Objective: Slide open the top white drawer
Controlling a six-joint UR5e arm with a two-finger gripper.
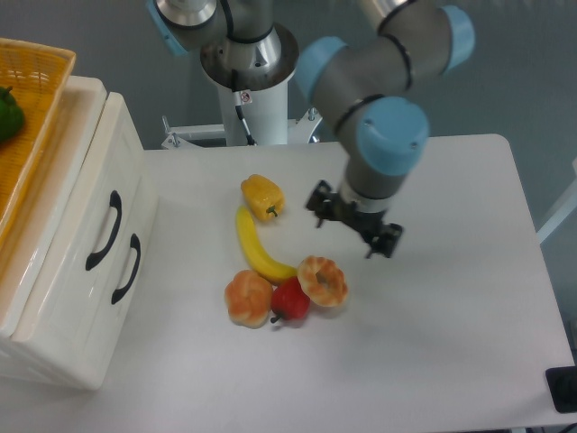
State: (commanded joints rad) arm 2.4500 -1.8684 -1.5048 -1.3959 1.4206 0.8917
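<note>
A white table (451,361) fills most of the view, with a grey-green wall behind it and the arm's round base (250,68) standing at the far edge. At the left sits a glossy cream cabinet (68,352) with two drawer fronts facing the table. The top drawer (86,203) is the one nearer the cabinet's top, its curved black handle (104,230) on the front; the lower drawer (126,298) carries a matching handle (126,268) just beside it. Both fronts look flush with each other. An orange basket (36,108) rests on the cabinet's top, with something green (7,113) showing in it at the frame's edge.

Mid-table lies a cluster of toy food: a yellow pepper (262,196), a banana (257,248) curving below it, a red apple (290,300), and two orange-and-cream pieces (248,298) (323,280) on either side of the apple, touching it.

The gripper (354,224) hangs over the table just right of the pepper and banana, to the right of the right-hand pastry-like piece, well apart from the cabinet. It holds nothing; seen from above under the blue-capped wrist, how wide the fingers stand I cannot tell
</note>
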